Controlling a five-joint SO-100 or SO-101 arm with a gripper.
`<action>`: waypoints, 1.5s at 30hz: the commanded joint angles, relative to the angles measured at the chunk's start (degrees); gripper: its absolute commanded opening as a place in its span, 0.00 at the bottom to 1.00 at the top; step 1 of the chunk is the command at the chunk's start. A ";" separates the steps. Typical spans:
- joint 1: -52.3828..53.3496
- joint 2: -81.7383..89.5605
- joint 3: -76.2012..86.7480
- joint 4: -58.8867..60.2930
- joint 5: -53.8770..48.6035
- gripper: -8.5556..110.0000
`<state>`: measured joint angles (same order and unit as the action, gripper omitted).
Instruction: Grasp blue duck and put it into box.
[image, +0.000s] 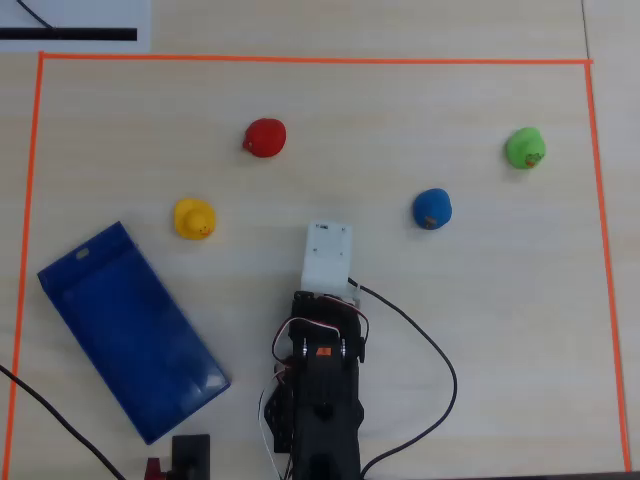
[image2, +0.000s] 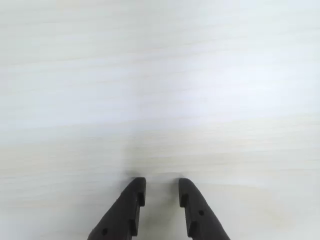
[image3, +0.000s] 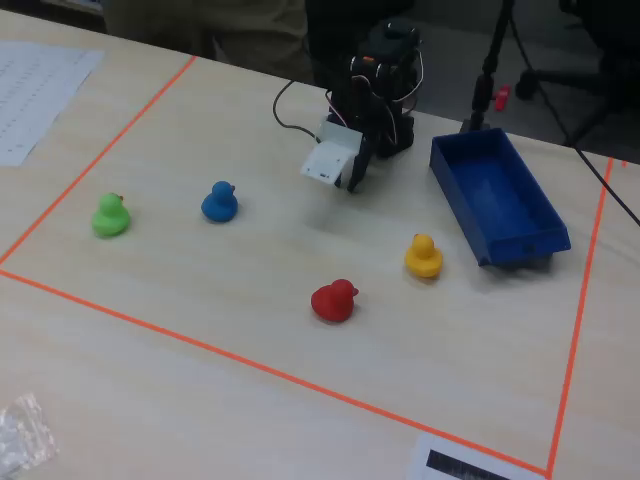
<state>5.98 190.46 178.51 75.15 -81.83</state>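
The blue duck (image: 432, 209) sits on the pale table, right of the arm in the overhead view; it also shows in the fixed view (image3: 219, 202). The box (image: 130, 325), a flat dark-blue tray, lies at the lower left in the overhead view and beside the arm in the fixed view (image3: 495, 195); it holds nothing. My gripper (image2: 162, 187) hangs over bare table with its jaws a little apart and nothing between them. In the overhead view the white wrist housing (image: 326, 255) hides the fingers. No duck shows in the wrist view.
A red duck (image: 266, 137), a yellow duck (image: 194, 218) and a green duck (image: 524, 148) stand apart on the table. Orange tape (image: 300, 60) frames the work area. A black cable (image: 430, 350) loops right of the arm's base.
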 joint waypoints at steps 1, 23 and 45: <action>-0.53 -0.79 -0.26 0.70 0.18 0.13; -0.53 -0.79 -0.26 0.70 -0.09 0.12; 27.42 -68.91 -73.65 -27.33 -2.90 0.39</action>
<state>27.77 142.38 132.01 50.98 -83.06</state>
